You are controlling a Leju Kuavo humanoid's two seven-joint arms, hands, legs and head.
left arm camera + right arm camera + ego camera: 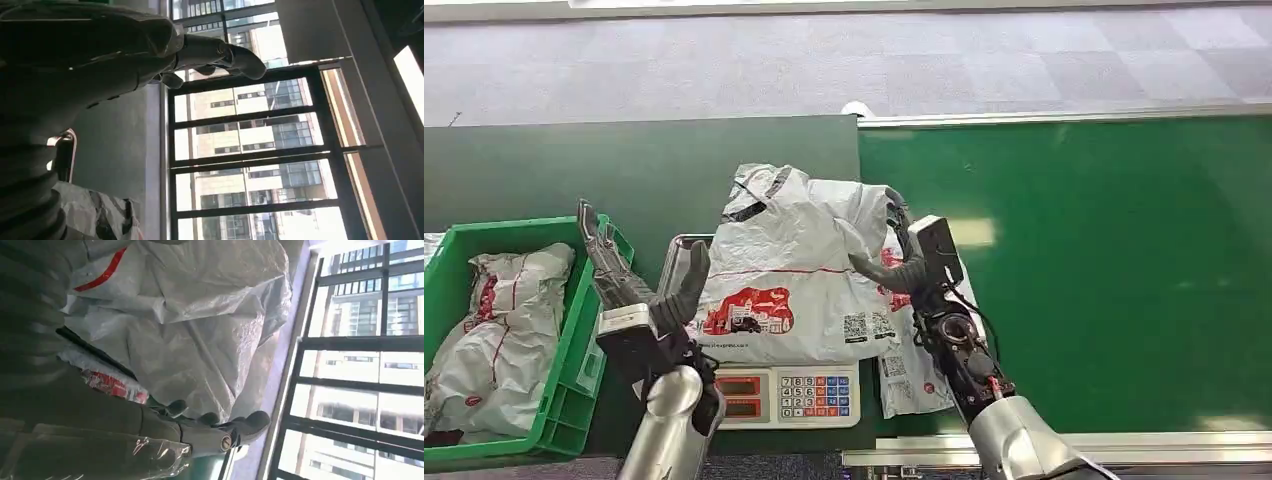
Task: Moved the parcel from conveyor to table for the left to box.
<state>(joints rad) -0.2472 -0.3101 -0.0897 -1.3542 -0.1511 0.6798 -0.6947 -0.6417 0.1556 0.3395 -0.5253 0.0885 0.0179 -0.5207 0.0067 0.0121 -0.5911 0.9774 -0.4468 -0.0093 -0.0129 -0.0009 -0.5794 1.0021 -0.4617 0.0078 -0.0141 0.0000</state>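
We see the parcel (786, 275), a crumpled white poly mailer with red print, resting on the scale (786, 392) near the middle of the head view, its lower edge hanging over the top of the keypad. At 3 o'clock from it, the right hand (902, 262) presses against the bag's right side, thumb hooked onto the front face; in the right wrist view its fingers (250, 421) curl along the plastic (200, 325), but it only touches the parcel, not gripping it. At 9 o'clock, the left hand (639, 275) stands upright with fingers spread, its thumb just touching the bag's left edge but holding nothing. A second bag (914, 365) lies under the right arm on the green conveyor (1104, 270). At 8 o'clock from the scale, a green crate (574, 370) holds another mailer (499, 330).
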